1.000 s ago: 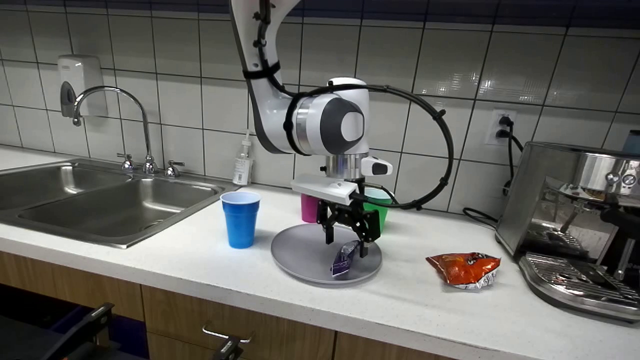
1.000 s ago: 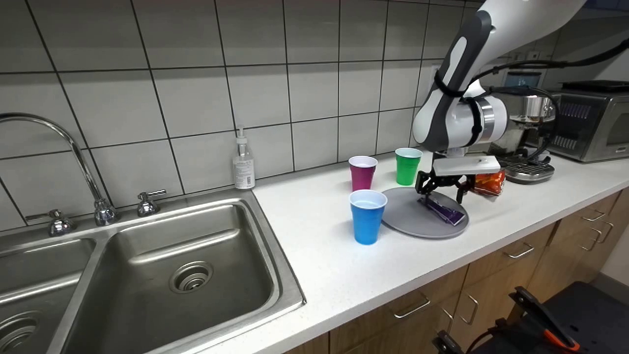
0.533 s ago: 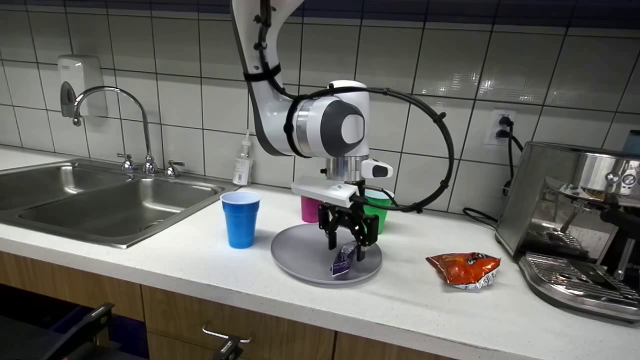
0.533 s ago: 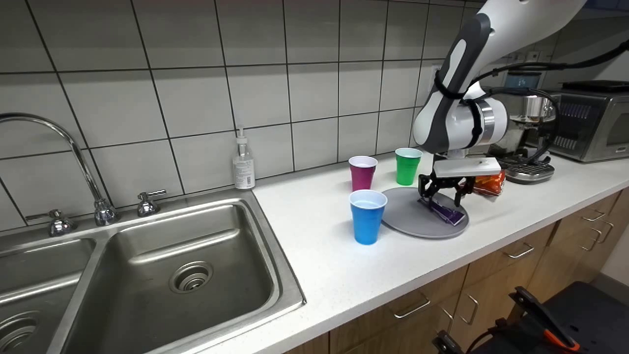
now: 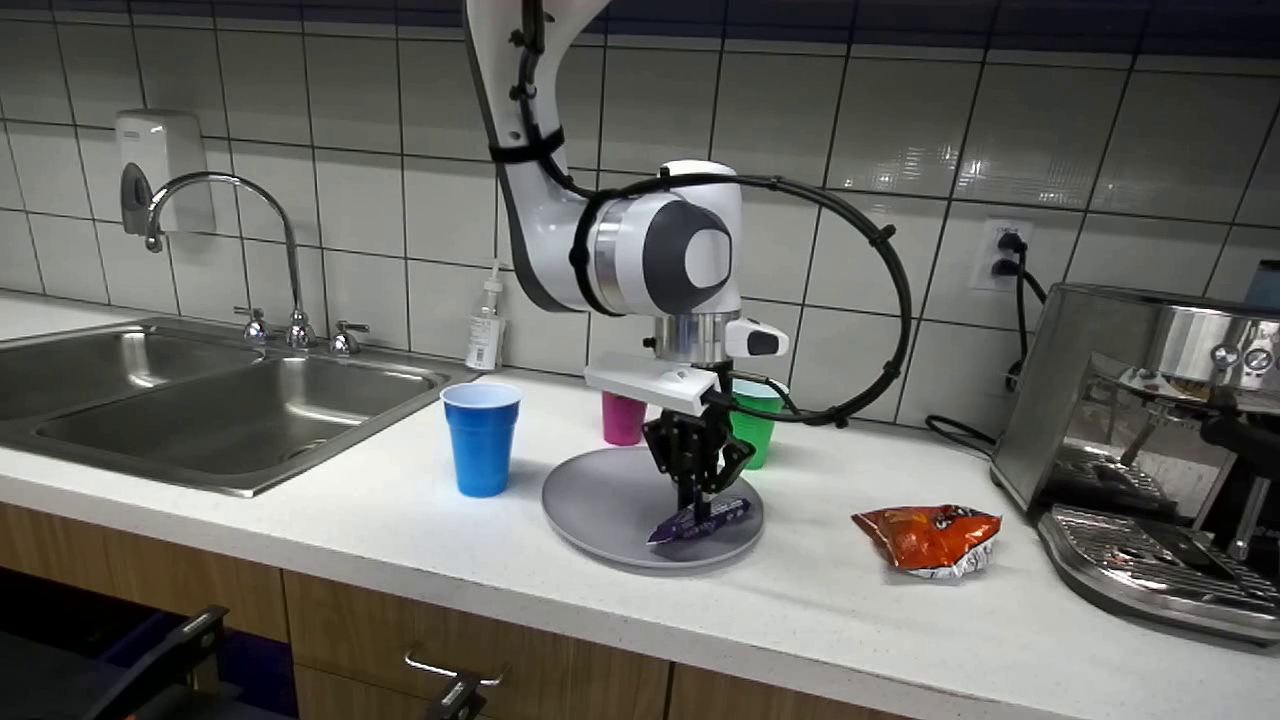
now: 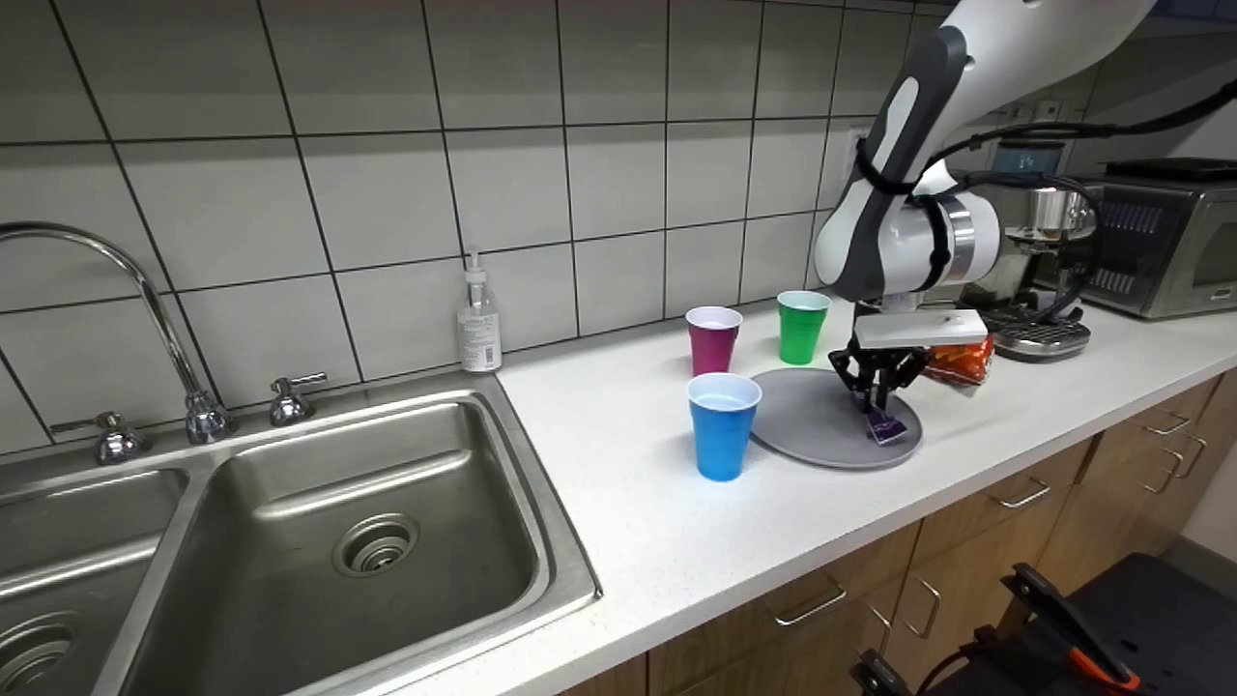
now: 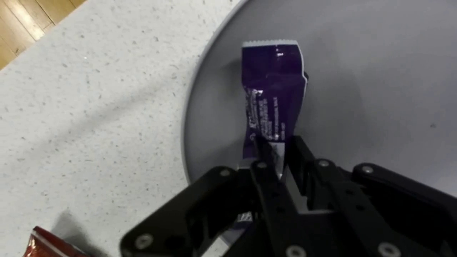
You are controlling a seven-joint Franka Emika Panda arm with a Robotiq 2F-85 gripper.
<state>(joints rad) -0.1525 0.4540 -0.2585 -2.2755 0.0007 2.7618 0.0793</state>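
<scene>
Purple packet [image 7: 273, 75] pinched between fingers [image 7: 266, 178]; plate rim [image 7: 186, 128] near, opposite side roomier.

The gripper [image 7: 280, 148] drew its 2 fingers [image 7: 271, 185] together on the packet [image 7: 273, 82], which swung to a new angle on the plate [image 5: 600, 500].

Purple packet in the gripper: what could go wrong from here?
The purple packet might swivel or slip, since the gripper pinches it with both ends sticking out. The gripper hangs low over the gray plate; pressing down could scrape or shift it. The blue cup stands near the plate; a low sideways move might tip it.
</scene>
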